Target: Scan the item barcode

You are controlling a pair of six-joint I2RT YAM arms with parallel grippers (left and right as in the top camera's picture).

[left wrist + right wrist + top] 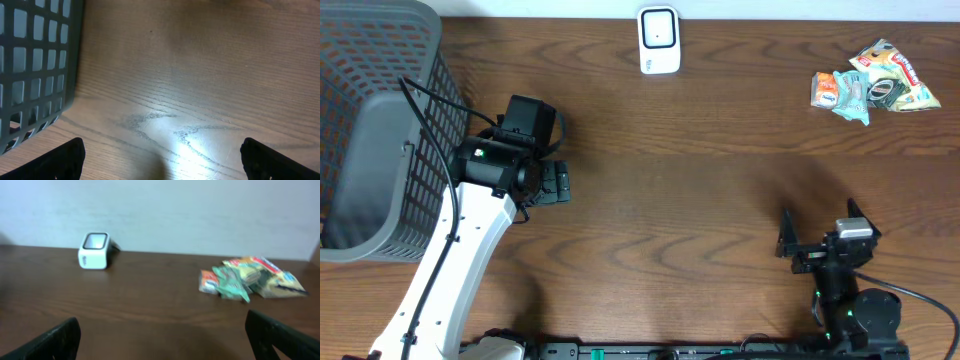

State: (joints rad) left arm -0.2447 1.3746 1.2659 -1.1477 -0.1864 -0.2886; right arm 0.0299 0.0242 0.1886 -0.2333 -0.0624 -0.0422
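Observation:
A small pile of colourful snack packets [875, 85] lies at the table's far right, and it also shows in the right wrist view as packets [250, 277]. The white barcode scanner [659, 40] stands at the far middle edge; this scanner [94, 251] is upright near the wall. My left gripper [557, 183] hovers open over bare wood beside the basket, its jaws wide with nothing between them [162, 155]. My right gripper [820, 232] is open near the front right, well short of the packets, with nothing between its fingers [162, 327].
A tall grey mesh basket [375, 130] fills the left end of the table, and its wall [35, 70] stands close to my left gripper. The wooden table [700, 200] runs between scanner, packets and arms. A pale wall lies behind the scanner.

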